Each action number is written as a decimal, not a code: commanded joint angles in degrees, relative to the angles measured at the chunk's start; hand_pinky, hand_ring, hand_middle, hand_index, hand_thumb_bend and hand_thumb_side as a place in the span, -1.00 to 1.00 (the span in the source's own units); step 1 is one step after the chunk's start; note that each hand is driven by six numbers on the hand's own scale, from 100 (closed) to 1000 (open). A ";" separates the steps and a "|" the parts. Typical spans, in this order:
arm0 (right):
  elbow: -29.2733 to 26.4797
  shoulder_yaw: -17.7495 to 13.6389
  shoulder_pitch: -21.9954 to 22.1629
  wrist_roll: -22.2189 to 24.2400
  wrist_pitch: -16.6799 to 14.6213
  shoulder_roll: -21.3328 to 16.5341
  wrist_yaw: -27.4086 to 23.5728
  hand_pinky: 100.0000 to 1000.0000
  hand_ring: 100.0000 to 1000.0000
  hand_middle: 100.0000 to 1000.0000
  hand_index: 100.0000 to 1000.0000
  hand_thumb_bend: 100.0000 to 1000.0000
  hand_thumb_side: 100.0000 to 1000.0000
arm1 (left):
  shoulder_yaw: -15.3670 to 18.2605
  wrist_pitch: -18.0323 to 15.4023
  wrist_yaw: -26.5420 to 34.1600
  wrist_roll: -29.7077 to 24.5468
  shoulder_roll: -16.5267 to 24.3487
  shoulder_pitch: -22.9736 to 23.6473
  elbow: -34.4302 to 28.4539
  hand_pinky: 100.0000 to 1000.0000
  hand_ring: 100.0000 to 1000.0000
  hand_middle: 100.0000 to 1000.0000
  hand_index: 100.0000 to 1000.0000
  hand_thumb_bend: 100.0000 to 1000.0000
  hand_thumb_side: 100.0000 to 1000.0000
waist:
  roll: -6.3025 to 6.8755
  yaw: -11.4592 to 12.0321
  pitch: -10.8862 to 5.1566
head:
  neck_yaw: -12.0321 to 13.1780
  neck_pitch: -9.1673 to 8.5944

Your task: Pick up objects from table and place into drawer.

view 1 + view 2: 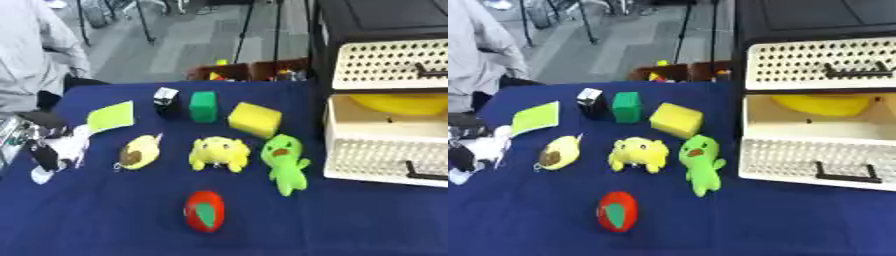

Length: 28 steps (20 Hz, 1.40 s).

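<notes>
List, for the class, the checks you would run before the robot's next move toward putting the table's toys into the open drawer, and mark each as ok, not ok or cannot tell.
1. Drawer open: the lower drawer is pulled out. Ok.
2. Room in the drawer: a yellow thing already lies at its back, and bare floor shows in front of it. Ok.
3. Nearest toy free to take: the green plush lies apart from the yellow plush. Ok.
4. Left hand ready: it shows at the left edge, but whether its fingers are open is unclear. Cannot tell.
5. Right hand ready: it shows in neither view. Cannot tell.
6. Red toy alone near the front edge. Ok.
</notes>
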 commanded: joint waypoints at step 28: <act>-0.91 -0.81 -0.89 0.77 -0.82 -1.39 -3.67 -0.18 0.24 0.04 0.57 -1.00 0.48 | -1.83 6.15 17.83 6.63 -9.16 -12.47 -26.68 -0.97 -0.22 -0.23 0.38 -1.00 -0.44 | 0.59 -0.83 -4.64 | -6.27 0.69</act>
